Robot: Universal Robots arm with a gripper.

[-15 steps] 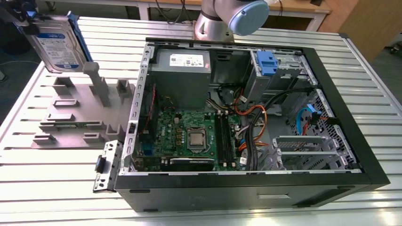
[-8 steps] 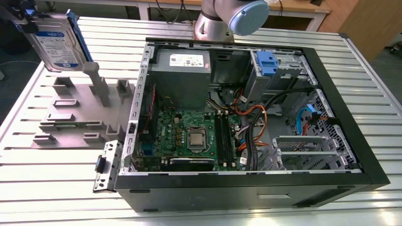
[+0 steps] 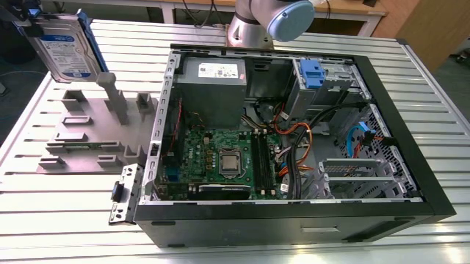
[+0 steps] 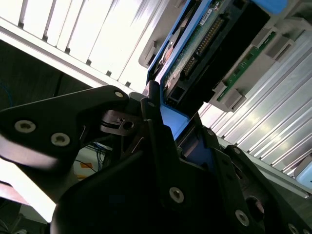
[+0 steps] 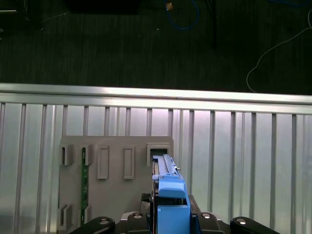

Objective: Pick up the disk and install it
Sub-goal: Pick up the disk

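The disk (image 3: 65, 47) is held upright on its edge at 10 o'clock in the exterior view, with its white-and-blue label turned toward the camera and its blue carrier rail seen along its long sides. It is raised over the far corner of the grey fixture (image 3: 88, 129), which lies on the slatted metal desk (image 3: 66, 220). Whether its lower edge touches the fixture cannot be told. In the second wrist view the end effector (image 4: 175, 114) is seen clamped on the disk, with 2 black fingers (image 4: 150, 117) pressed against the blue carrier from either side. In the first wrist view 1 green circuit strip (image 5: 84, 180) is seen standing in a slot of the fixture. In the exterior view the open computer case (image 3: 279, 225) is set at 3 o'clock of the fixture, well apart from the disk. Its motherboard (image 3: 220, 159) is exposed, and a small blue latch piece (image 3: 312, 74) is seen toward the case's 1 o'clock corner. The arm (image 3: 268, 22) is seen at 12 o'clock
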